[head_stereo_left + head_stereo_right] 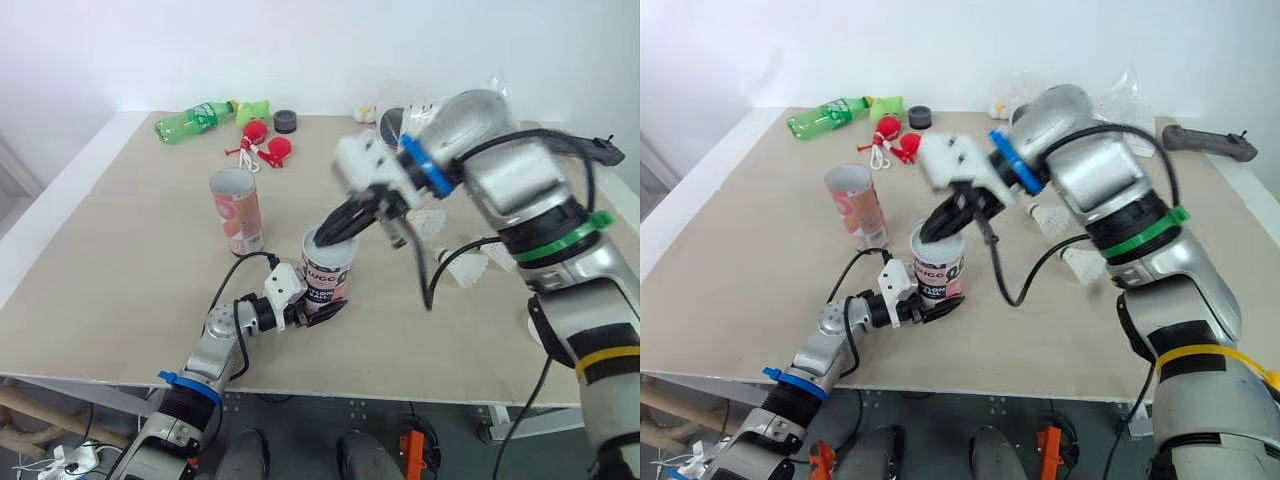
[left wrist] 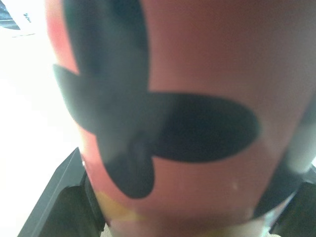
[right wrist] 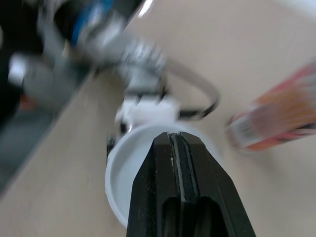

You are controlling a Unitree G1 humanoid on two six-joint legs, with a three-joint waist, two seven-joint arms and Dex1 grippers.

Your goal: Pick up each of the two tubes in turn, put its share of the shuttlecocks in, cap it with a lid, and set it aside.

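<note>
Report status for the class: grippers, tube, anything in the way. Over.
Left gripper shut on tube. Right gripper shut, tips at tube's open mouth. Second tube stands apart; shuttlecocks loose on table.

**Little Lettering, Less of It Legible**

On the black-banded tube (image 1: 327, 272), dark print above the dark band: something like "wcc", not certain. Smaller lines beneath it, too small to make out. Up close from the left wrist, a red wall with black petal-like shapes and no letters.

On the pink tube (image 1: 237, 210), just behind and to the left of the black-banded tube, only patterned print. In the right wrist view, a white strip with dark marks near one end, blurred past reading.

On the green bottle (image 1: 195, 121), well behind and left of the black-banded tube, nothing readable.
</note>
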